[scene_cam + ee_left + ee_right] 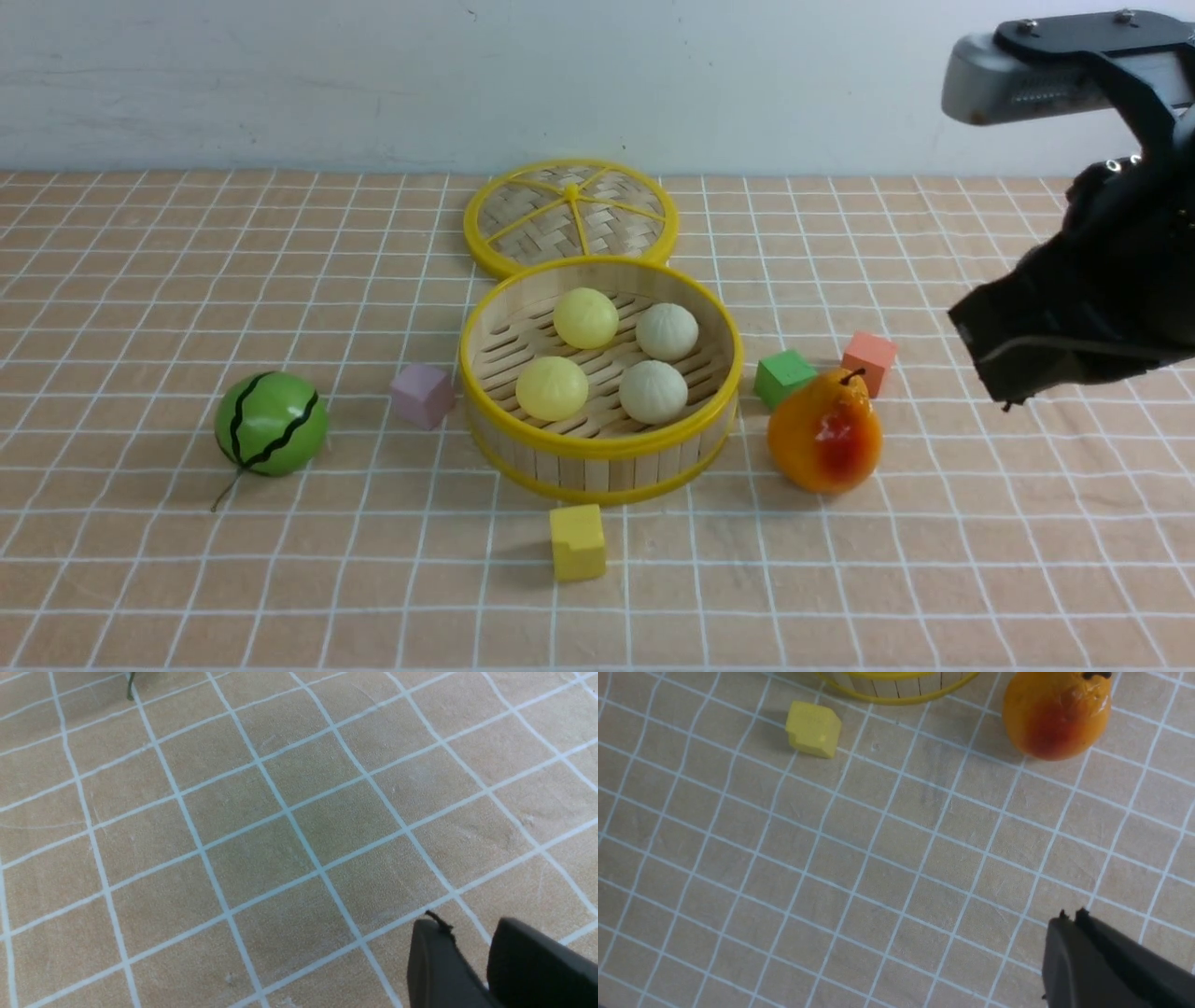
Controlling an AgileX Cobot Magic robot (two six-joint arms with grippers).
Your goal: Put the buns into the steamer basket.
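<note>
All four buns [585, 317] lay in the basket [597, 467], off to the left of the right tool [1071, 917], beyond the pear [824, 431]. That tool was pinched closed and empty. The left tool [467, 927] stood parted and empty over bare tabletop [261, 858]. Task likely done: retreat high, clear of the pear.

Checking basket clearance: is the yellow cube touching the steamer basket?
Apart. The right wrist view shows bare cloth between the yellow cube and the steamer basket.

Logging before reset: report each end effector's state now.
Left end effector: open, holding nothing.
Right end effector: closed, holding nothing.
</note>
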